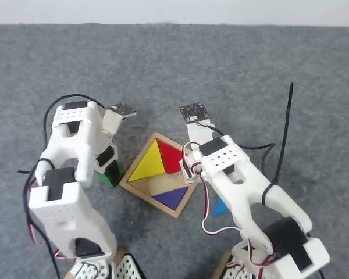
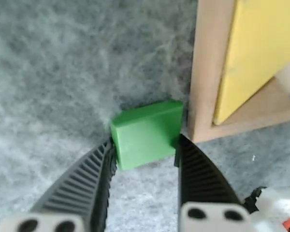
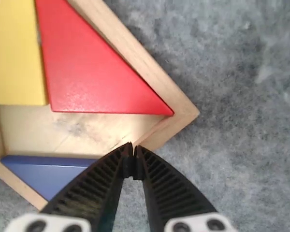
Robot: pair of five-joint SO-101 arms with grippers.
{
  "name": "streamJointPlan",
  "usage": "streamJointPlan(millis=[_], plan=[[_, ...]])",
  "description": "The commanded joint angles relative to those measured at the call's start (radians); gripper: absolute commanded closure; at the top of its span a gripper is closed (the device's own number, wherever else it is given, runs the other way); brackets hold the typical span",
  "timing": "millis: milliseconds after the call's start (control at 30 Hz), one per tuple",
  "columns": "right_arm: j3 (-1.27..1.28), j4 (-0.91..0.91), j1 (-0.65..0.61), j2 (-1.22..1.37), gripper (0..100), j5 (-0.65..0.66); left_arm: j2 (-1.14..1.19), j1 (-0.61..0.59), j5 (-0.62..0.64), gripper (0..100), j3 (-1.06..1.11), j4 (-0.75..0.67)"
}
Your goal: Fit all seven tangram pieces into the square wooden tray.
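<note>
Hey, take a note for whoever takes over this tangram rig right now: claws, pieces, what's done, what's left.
Left claw: closing on the green piece, which lies on the carpet beside the tray outer wall.
Right claw: shut, empty, over the tray's corner next to the red triangle.
Done: yellow triangle, red triangle and dark blue triangle sit in the tray.
Left: green piece, the light blue piece on the carpet beside the tray, and the remaining pieces.
</note>
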Motion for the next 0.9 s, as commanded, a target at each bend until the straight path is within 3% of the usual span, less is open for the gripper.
streamJointPlan(millis=[0, 300, 633, 867], plan=[[-0.005, 0.001, -0.001, -0.059, 97.2, -0.008, 0.021, 0.008, 0.015, 92, 0.035, -0.006], [-0.005, 0.001, -0.001, -0.061, 97.2, -0.008, 0.015, 0.009, 0.063, 99, 0.048, -0.006], [-0.005, 0.001, 0.001, -0.061, 97.2, -0.008, 0.009, 0.017, 0.133, 99, 0.062, -0.028], [-0.006, 0.001, 0.001, -0.062, 97.2, -0.011, -0.21, 0.018, 0.135, 99, 0.137, -0.005]])
